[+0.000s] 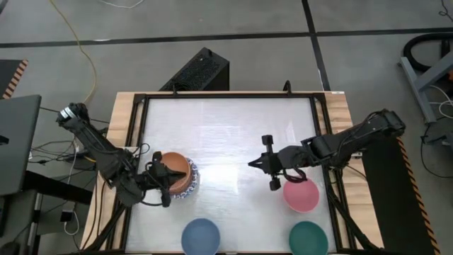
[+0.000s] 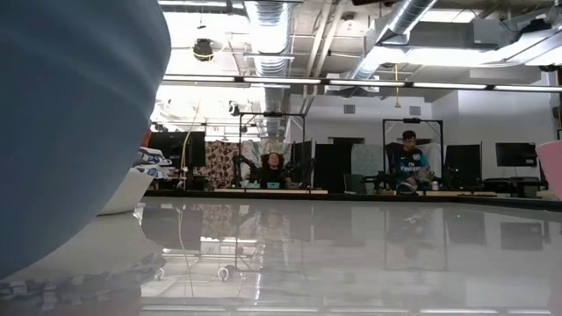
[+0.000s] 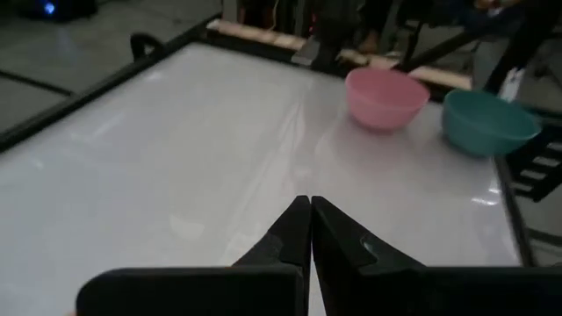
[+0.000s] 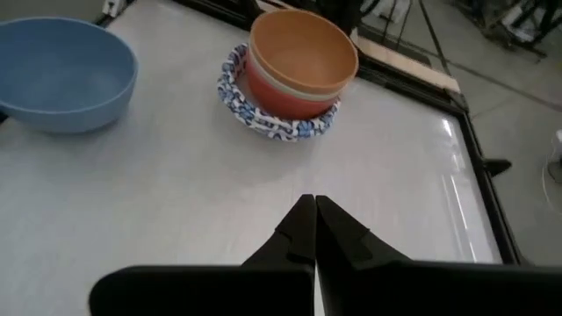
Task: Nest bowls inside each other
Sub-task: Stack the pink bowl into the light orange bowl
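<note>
Right claw (image 1: 253, 163) closed beside pink bowl (image 1: 301, 195)

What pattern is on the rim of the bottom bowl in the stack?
A blue-and-white pattern runs round the bottom bowl's rim, clearest in the right wrist view.

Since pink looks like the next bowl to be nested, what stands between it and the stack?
Nothing visible. In the high view, bare table separates the pink bowl from the orange-topped stack. The shut right gripper hovers above that stretch; the blue bowl and green bowl sit nearer the front edge.
</note>
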`<state>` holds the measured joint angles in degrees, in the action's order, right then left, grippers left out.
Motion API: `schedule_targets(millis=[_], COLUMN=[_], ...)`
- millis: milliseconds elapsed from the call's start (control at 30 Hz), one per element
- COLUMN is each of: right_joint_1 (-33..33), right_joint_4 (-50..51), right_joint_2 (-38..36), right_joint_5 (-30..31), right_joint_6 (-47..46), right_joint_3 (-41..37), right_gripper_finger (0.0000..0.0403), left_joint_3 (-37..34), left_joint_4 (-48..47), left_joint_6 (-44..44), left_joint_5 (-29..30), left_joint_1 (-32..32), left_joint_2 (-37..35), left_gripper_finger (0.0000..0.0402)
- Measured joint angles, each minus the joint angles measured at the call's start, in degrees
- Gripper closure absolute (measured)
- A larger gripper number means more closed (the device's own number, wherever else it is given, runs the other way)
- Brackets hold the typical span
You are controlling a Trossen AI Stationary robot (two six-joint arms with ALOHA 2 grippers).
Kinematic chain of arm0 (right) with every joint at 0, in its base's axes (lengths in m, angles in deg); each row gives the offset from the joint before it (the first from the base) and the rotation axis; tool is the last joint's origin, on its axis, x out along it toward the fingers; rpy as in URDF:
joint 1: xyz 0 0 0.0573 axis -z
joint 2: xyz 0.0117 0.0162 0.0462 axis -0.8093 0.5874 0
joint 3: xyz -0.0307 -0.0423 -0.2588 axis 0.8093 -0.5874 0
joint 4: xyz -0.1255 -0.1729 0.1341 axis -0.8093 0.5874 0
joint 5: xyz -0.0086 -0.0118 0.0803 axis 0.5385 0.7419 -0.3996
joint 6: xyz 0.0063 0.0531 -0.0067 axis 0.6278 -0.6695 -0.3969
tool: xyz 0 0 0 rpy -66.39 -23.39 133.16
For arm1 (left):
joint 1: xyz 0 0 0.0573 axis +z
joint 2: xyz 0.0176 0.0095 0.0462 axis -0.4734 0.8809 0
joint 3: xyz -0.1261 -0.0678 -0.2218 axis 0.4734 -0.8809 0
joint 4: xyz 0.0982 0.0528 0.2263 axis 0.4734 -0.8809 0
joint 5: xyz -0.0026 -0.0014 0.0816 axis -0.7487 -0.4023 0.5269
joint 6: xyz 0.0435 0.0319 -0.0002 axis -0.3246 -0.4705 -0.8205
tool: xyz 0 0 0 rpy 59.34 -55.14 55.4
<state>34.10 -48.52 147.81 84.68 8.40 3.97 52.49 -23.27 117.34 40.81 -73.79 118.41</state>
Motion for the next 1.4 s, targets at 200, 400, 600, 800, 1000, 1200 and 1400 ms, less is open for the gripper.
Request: schedule_targets(millis=[200,400,600,800,1000,1200,1400], right_joint_1=[2.40,5.07,5.23,4.89,3.85,3.85,3.35], right_joint_4=[-7.29,-12.04,-11.82,-11.44,-9.89,-8.45,-8.47], right_joint_2=[-1.25,-1.90,-1.94,-3.57,-4.53,-3.34,-3.19], right_joint_5=[-6.08,-11.61,-13.29,-14.55,-14.54,-14.45,-14.47], right_joint_6=[2.96,2.07,2.59,2.84,0.09,-4.34,-6.12], right_joint_3=[-5.08,-8.24,-8.25,-8.25,-8.22,-8.23,-8.23], right_gripper_finger=[0.0385,0.0385,0.0385,0.0385,0.0385,0.0385,0.0385], left_joint_3=[0.00,0.00,0.00,0.00,0.00,0.00,0.00], left_joint_4=[6.88,12.05,12.65,12.81,12.87,12.87,12.58], left_joint_6=[-11.35,-19.72,-21.79,-22.84,-24.68,-26.00,-26.85], left_joint_5=[-0.12,-1.83,-6.66,-12.11,-15.08,-15.24,-17.80], left_joint_1=[0.00,0.57,3.71,7.40,8.99,9.01,9.01], left_joint_2=[-2.63,-3.65,-4.09,-4.09,-4.07,-4.07,-4.07], left_gripper_finger=[0.0401,0.0401,0.0401,0.0401,0.0401,0.0401,0.0401])
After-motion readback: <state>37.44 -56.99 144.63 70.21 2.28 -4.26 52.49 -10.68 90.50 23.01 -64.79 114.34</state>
